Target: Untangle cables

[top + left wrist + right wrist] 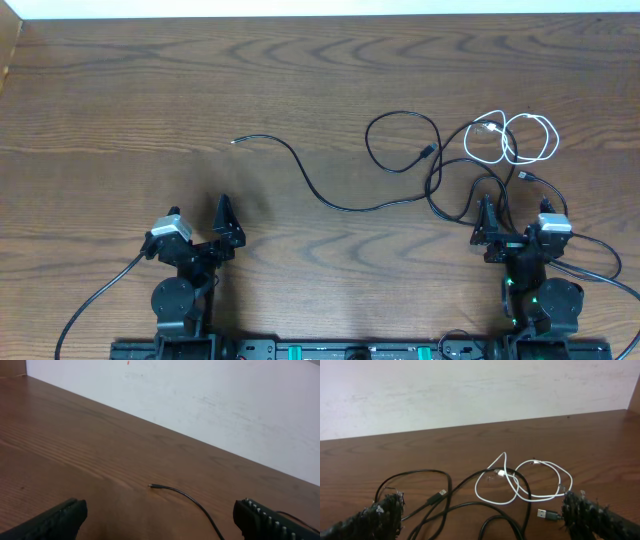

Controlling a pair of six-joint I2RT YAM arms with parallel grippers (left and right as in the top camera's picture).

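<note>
Presently left claw [160,516] and right claw [482,517] held spread, nothing pinched. Cables [480,150] seen bunched on desk [100,100] just ahead of right claw; one black strand [320,193] trailed ahead of left claw, likely for separate pulls.

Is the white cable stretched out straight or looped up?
Looped up. The white cable lies in several overlapping loops, and in the right wrist view a black cable crosses through them.
</note>
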